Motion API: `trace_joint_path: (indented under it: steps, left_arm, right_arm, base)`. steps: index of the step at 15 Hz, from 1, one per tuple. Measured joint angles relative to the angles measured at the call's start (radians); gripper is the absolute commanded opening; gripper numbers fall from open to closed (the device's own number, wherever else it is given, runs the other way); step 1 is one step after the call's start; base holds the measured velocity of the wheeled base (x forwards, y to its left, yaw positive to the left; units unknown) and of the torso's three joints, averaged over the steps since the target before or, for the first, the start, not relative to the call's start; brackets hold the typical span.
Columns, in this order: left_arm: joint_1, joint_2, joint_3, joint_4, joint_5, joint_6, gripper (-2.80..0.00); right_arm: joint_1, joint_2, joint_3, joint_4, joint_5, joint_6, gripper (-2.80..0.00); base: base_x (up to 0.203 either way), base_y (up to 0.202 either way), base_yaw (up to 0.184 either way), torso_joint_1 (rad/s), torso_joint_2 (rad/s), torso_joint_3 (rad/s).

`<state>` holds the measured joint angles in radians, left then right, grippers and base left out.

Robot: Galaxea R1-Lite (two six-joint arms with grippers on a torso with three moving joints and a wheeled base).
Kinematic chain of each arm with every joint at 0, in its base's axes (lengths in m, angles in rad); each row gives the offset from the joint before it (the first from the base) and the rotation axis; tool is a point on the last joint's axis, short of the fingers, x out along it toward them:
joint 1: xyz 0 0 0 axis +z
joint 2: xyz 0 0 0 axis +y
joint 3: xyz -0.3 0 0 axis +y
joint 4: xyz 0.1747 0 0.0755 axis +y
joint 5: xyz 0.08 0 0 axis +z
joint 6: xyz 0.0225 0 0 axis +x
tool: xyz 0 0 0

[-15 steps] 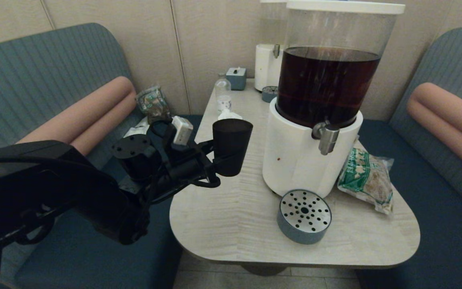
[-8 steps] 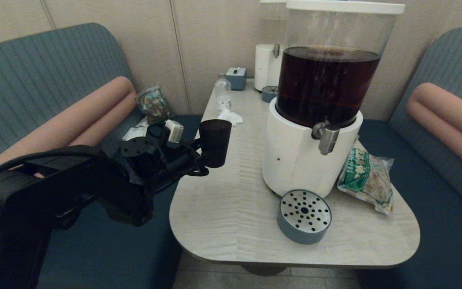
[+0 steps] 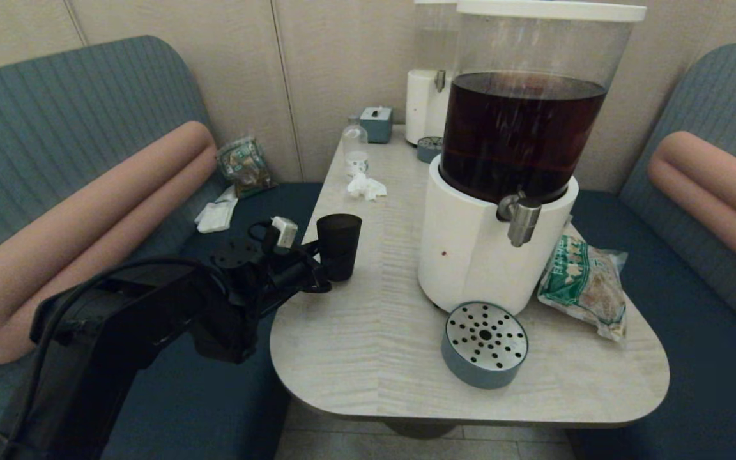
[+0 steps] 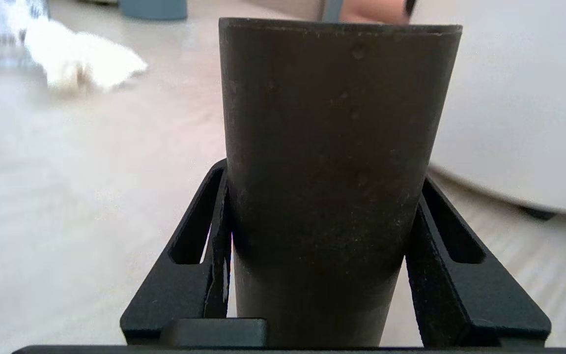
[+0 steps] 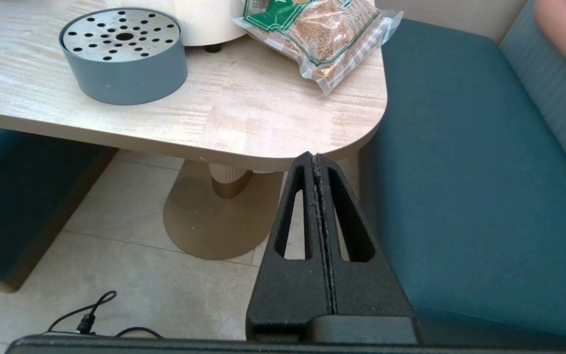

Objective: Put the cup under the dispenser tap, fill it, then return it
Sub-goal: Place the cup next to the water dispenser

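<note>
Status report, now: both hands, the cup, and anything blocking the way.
Left hand shut on the cup, low at the table's left edge. Right hand shut, empty, off the table's near corner. Cup upright, left of the dispenser tap. Nothing blocking.

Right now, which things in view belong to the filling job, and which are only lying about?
Job:
- cup, in left gripper
- tap on dark-liquid dispenser
- drip tray

Lying about:
- snack bag
- small bottle
- tissue
- second dispenser
- right gripper, parked

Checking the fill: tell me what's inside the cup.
Cannot tell. The cup, held upright in the left pincer at the table edge, has dark opaque walls; no view looks down past its rim.
</note>
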<state>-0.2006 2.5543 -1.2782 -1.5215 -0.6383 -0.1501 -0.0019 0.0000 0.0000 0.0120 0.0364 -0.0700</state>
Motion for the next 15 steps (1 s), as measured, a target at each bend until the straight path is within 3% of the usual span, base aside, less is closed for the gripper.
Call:
trace_joint_path:
  steps: [1,2,8,15]
  left_arm:
    - [0.0,0.01,-0.006,-0.002,0.001,0.001,-2.8]
    - [0.0,0.017,-0.013,-0.003,0.002,0.001,0.0]
    - [0.0,0.01,0.001,0.0,0.0,-0.001,0.0]
    - [0.017,-0.074,0.126,0.0,-0.006,-0.001,0.0]
  right_arm:
    - [0.0,0.0,0.0,0.0,0.0,0.0,-2.8]
    - [0.0,0.0,0.0,0.0,0.0,0.0,-2.8]
    - [0.0,0.0,0.0,0.0,0.0,0.0,-2.8]
    - [0.0,0.0,0.0,0.0,0.0,0.0,-2.8]
  base:
    - [0.0,0.0,0.0,0.0,0.0,0.0]
    - [0.0,0.0,0.0,0.0,0.0,0.0]
    - [0.0,0.0,0.0,0.0,0.0,0.0]
    - [0.0,0.0,0.0,0.0,0.0,0.0]
